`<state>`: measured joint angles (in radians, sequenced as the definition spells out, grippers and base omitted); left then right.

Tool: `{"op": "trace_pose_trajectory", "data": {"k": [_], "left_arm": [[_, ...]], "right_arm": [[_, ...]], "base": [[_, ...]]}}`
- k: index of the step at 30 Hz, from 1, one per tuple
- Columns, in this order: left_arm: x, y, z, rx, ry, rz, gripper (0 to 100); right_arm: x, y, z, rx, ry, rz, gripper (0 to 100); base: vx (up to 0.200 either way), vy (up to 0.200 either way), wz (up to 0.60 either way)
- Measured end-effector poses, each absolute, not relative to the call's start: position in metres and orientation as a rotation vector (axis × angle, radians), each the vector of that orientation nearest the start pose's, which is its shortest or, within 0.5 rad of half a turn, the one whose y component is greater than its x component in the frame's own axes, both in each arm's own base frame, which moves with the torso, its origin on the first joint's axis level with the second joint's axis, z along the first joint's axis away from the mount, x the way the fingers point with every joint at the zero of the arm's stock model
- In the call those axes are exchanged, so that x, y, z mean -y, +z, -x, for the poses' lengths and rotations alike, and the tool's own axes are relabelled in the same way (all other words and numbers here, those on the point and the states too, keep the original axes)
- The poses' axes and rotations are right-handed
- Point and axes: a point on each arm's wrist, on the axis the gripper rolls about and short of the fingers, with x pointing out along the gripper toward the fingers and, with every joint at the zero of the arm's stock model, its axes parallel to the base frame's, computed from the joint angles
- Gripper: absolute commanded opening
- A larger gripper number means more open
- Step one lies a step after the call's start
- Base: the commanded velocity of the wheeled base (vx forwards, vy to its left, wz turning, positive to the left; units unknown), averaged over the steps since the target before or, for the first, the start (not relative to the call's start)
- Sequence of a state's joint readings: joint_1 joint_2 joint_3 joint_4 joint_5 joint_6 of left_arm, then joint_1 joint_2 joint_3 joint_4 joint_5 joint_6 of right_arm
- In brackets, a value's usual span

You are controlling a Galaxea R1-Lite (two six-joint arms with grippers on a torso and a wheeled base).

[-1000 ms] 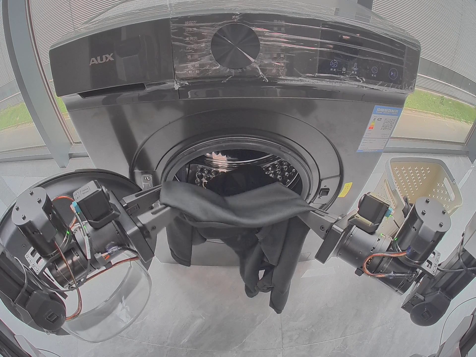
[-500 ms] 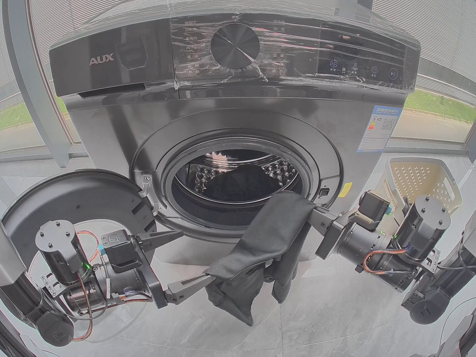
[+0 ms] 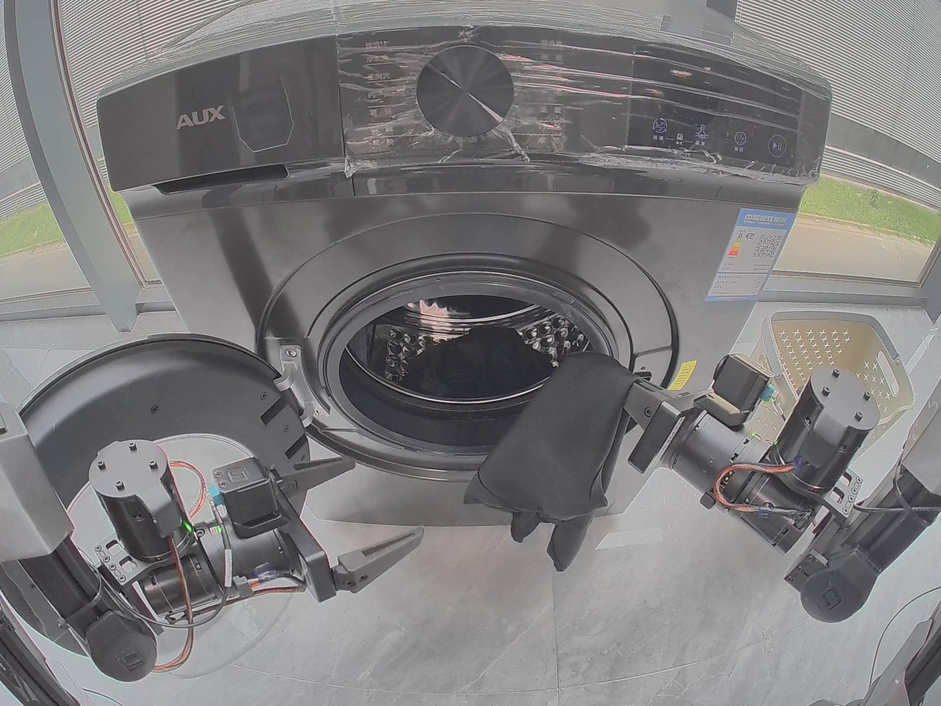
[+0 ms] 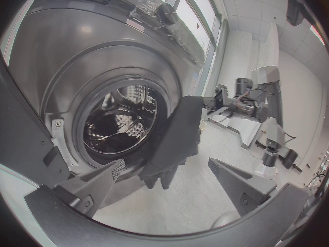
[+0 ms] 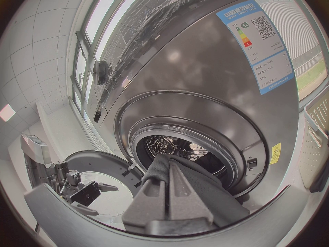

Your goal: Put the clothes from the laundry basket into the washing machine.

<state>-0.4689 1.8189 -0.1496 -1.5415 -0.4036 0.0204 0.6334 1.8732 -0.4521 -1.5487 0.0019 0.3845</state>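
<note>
- R claw (image 3: 632, 402) clamped on dark garment (image 3: 564, 443), which hangs outside the drum (image 3: 412, 345) rim, not in yet.
- L claw (image 3: 387, 500) wide open, empty.
- Laundry basket (image 3: 887, 365) looks empty.

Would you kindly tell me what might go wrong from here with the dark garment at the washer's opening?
The dark garment hangs from the right gripper alone, outside the drum opening, its lower end dangling beneath it; pushed in like this, that end may snag or stay outside. The left gripper, open, sits close to the open door and might knock it.
</note>
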Motion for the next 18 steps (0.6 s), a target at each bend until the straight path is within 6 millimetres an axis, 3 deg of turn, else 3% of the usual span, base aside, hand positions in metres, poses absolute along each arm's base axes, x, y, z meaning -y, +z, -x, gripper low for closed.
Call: {"op": "trace_pose_trajectory", "data": {"k": [7,18], "left_arm": [[0.12,0.096,-0.222,-0.099,-0.708,-0.027,100],[0.155,0.072,-0.234,-0.16,-0.763,-0.028,100]], "right_arm": [[-0.182,0.136,-0.226,-0.016,0.695,-0.41,0],[-0.205,0.139,-0.206,-0.039,0.809,-0.429,0]], "base": [[0.0,0.0,0.0],[0.0,0.0,0.0]]}}
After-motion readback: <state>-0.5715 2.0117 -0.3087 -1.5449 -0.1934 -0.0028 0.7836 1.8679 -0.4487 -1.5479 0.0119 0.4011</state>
